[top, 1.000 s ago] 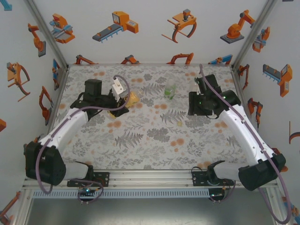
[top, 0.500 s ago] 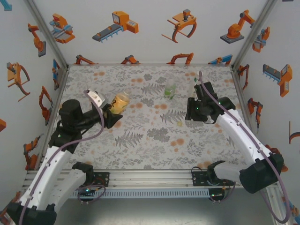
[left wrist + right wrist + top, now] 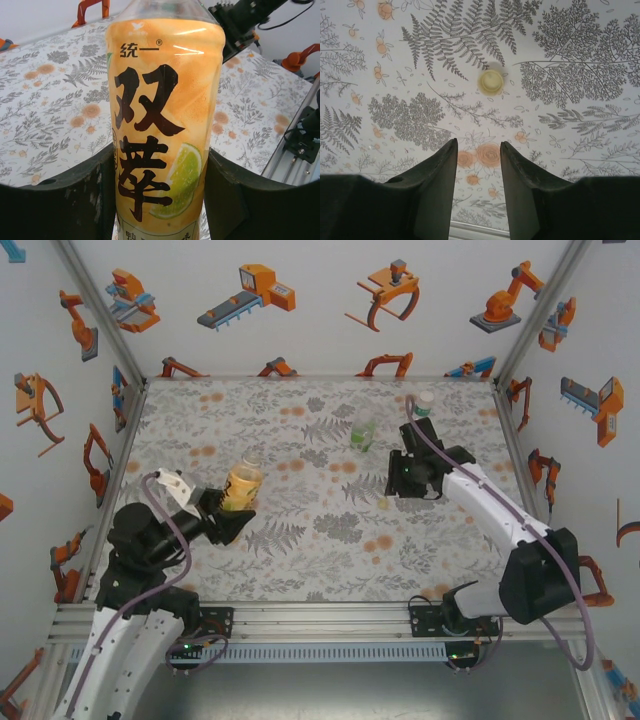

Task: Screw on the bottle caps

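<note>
Right claw: right gripper (image 3: 478, 150) has its fingers parted with a narrow gap, holds nothing, and hangs over the bare table (image 3: 580, 150)
Cap from the claw: pale yellowish cap (image 3: 491, 82) lies flat on the table ahead of the fingertips, clear of them and a shade toward the right-hand finger in the wrist view; in the top view it sits just beside the claw (image 3: 405, 478), at (image 3: 383, 503)
Cap's axis: round, so no long axis governs; any wrist angle should serve
Left claw: left gripper (image 3: 160, 160) is closed around the amber bottle (image 3: 165, 100), one finger pressed to each side of the label
Bottle's axis: runs up between the fingers, across their closing line; the neck leaves the wrist view at the top, so whether it is open I cannot tell
Nearer arm: the right one by far; the left claw (image 3: 232, 512) and its bottle (image 3: 241, 486) are well apart from the cap
Other bottles: green bottle (image 3: 362, 432) and clear bottle (image 3: 424, 403) stand beyond the right claw
Coming move, as I judge: advance and lower so the fingers straddle the cap
</note>
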Robot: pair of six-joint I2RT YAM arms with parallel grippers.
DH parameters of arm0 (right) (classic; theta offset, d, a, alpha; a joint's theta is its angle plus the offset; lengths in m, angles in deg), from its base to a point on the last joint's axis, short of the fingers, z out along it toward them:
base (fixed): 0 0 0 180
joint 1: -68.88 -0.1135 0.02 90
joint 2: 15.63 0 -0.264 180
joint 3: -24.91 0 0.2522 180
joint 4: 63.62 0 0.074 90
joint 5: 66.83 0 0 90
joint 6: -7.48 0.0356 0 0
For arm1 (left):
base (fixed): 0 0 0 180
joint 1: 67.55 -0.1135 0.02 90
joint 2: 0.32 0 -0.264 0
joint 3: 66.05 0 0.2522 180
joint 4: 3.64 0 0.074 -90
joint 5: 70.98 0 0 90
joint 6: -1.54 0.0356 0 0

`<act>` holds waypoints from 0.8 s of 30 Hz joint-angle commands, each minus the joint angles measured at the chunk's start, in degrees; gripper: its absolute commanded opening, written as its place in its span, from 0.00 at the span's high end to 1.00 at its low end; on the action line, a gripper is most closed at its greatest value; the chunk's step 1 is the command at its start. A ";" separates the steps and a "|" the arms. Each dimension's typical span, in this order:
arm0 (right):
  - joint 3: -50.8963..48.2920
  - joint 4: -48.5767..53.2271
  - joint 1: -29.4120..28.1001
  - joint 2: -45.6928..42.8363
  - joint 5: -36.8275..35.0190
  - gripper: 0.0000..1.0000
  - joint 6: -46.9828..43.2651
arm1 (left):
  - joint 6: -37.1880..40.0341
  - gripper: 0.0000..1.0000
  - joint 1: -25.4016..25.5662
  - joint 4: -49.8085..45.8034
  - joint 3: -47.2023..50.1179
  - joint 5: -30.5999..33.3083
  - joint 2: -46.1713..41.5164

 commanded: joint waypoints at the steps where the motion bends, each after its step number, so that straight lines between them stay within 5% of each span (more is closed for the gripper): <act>1: -1.36 -5.80 -0.16 2.07 -1.27 0.60 1.43 | -2.88 1.00 -0.07 0.98 0.71 -1.00 -1.44; 24: -3.67 -15.13 -0.23 14.22 -1.96 0.54 3.76 | -3.55 0.97 -0.06 0.56 1.44 -1.72 -0.37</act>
